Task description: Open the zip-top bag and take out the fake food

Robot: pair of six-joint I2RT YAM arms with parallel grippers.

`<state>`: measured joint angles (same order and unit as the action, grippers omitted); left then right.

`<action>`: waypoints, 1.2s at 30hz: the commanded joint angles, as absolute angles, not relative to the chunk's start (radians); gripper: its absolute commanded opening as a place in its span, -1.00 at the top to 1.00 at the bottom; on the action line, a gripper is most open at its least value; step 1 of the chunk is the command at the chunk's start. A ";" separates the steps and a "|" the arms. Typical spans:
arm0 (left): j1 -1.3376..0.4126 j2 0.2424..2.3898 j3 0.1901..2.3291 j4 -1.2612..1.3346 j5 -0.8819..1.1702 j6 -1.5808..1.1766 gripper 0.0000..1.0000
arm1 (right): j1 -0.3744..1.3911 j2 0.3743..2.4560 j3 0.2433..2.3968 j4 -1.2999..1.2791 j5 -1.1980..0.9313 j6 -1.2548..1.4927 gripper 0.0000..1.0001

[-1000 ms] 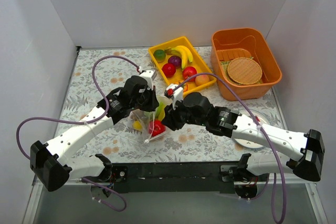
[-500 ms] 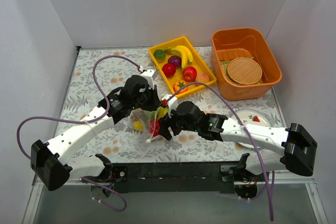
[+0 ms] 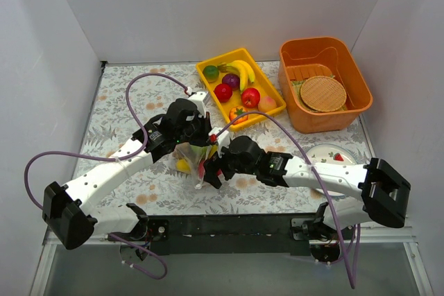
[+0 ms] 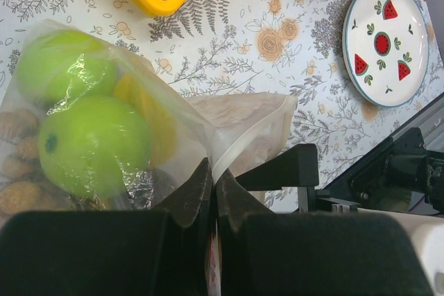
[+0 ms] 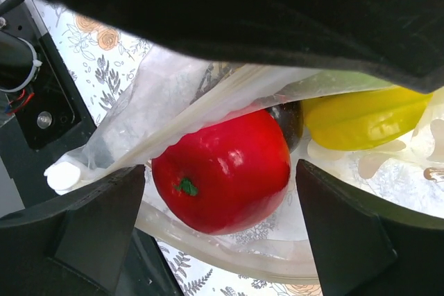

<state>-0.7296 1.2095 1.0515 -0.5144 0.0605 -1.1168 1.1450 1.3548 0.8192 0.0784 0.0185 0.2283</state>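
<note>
Left wrist view: left pincer (image 4: pixel 211 192) tight on the zip-top bag (image 4: pixel 243 126), right pincer (image 5: pixel 220 171) wide apart.

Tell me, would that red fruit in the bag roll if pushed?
Likely rolls: the red fruit looks round. Its glossy skin suggests it is slippery. The limp, crinkled zip-top bag around it probably would not steady it.

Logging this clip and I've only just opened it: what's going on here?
The left gripper is shut, pinching the edge of the zip-top bag. The right gripper is open at the bag's mouth, and a red fruit inside the plastic shows between its fingers. Green fruits and a yellow piece are in the bag too.
</note>
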 commanded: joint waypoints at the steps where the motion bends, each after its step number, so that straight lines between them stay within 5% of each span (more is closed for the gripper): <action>1: -0.732 1.203 1.062 -0.486 0.068 -1.126 1.00 | 1.144 1.367 0.810 0.150 0.023 0.215 -0.95; 7: -0.732 1.197 1.045 -0.482 0.023 -1.138 1.00 | 1.146 1.405 0.825 0.155 0.006 0.224 -0.84; 10: -0.732 1.178 1.029 -0.477 -0.041 -1.150 1.00 | 1.146 1.410 0.828 0.153 0.008 0.227 -0.65; 12: -0.732 1.167 1.013 -0.474 -0.073 -1.155 1.00 | 1.144 1.401 0.831 0.149 0.008 0.233 -0.29; 15: -0.732 1.157 0.997 -0.479 -0.141 -1.157 1.00 | 1.144 1.382 0.850 0.131 0.015 0.232 -0.19; 36: -0.634 1.160 0.927 -0.500 -0.311 -1.117 1.00 | 1.069 1.420 1.041 0.069 0.077 0.210 0.04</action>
